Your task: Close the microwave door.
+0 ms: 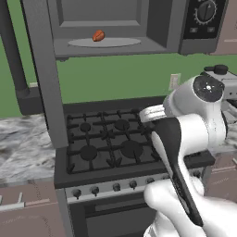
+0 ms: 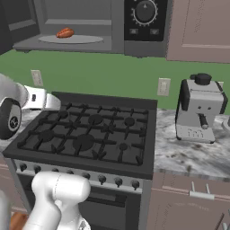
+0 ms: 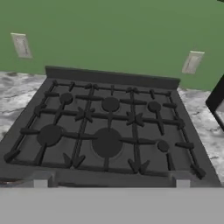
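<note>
I see the microwave (image 2: 90,27) mounted up above the stove (image 2: 90,134), its cavity exposed. Inside sits one round grey plate (image 1: 104,42) with a single small orange-red food item (image 1: 98,35) on it (I can't tell what kind). To the right of the cavity is the black dial panel (image 2: 144,20) with one large knob and two small buttons below it; any markings there are too small for me to read.

The microwave door (image 1: 44,69) stands swung wide open on the left side of the left base view, seen nearly edge-on as a tall dark grey slab reaching down toward the cooktop, with its thick bar handle (image 1: 14,55) further left.

On the stove I count six burners under the black grates and a row of knobs (image 2: 90,177) along the front edge. Two wall outlets (image 3: 192,61) sit on the green backsplash, one to each side. One coffee machine (image 2: 200,110) stands on the marble counter (image 2: 193,155) right of the stove.

In the hand view, the gripper's fingertips are barely visible at the bottom edge, so I cannot tell whether the claw is released or clenched; it looks down over the cooktop, well below the door.
</note>
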Controlling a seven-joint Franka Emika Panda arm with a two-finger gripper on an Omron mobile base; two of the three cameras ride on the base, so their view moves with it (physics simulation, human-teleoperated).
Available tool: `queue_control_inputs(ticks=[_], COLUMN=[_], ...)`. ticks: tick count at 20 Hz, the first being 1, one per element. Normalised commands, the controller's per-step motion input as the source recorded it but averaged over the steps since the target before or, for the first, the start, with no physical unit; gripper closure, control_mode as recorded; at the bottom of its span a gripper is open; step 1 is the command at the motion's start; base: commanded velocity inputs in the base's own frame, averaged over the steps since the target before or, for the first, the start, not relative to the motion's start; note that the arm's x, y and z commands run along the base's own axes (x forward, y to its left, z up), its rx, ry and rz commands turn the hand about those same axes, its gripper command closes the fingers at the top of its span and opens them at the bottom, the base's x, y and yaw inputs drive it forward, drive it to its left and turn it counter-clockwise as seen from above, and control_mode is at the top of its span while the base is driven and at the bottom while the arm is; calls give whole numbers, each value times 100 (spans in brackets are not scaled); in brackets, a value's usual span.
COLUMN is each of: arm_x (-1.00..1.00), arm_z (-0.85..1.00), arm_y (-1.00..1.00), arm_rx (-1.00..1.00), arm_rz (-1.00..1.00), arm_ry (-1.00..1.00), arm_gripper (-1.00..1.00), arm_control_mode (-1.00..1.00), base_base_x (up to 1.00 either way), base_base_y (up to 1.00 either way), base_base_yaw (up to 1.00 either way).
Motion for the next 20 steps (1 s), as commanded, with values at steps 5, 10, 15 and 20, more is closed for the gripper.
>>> queue_control_inputs(ticks=[5,10,15,20], arm_x=[-100,-100,-100,-90], arm_z=[69,73,62,20], arm_y=[35,41,23,28], arm_rx=[-5,-11,-8,-8], arm_rz=[-7,-9,-7,-13], arm_ry=[-56,-50,-43,-28], arm_gripper=[-100,-100,-100,-100], arm_control_mode=[-100,-100,-100,-100], base_base_x=[0,0,0,0], base_base_y=[0,0,0,0], base_base_yaw=[0,0,0,0])
